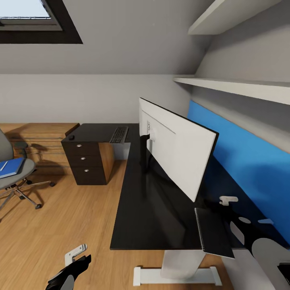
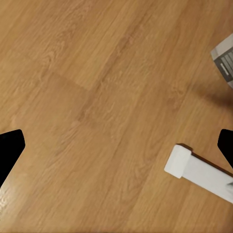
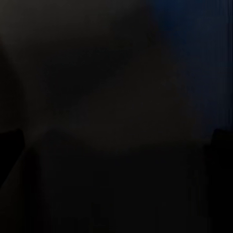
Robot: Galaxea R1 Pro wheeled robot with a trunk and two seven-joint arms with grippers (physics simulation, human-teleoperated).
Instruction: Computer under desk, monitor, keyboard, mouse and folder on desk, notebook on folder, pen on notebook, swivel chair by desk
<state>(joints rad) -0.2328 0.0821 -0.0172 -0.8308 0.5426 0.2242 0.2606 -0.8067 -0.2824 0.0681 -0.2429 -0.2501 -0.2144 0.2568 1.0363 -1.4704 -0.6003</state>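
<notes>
glossy black desk [image 1: 149, 209] runs from the lower middle of the head view up to the centre, with its three-drawer unit [image 1: 85, 161] at centre left. the monitor [image 1: 177, 149] stands on the desk, its white back facing the camera, in front of a blue wall panel [image 1: 249, 169]. the keyboard [image 1: 119, 135] lies on the far part of the desk, and the small black mouse [image 1: 71, 137] sits well apart from it, on the corner above the drawers. at the left edge the swivel chair [image 1: 12, 177] stands on the wood floor [image 1: 60, 225], away from the desk, with the blue folder [image 1: 10, 167] on its seat. the left gripper [image 1: 70, 274] hangs low at the bottom left over the floor; in the left wrist view its dark fingertips [image 2: 10, 148] stand wide apart, holding nothing, with a white desk foot [image 2: 199, 172] below. the right wrist view is too dark to tell how the right gripper's jaws stand.
</notes>
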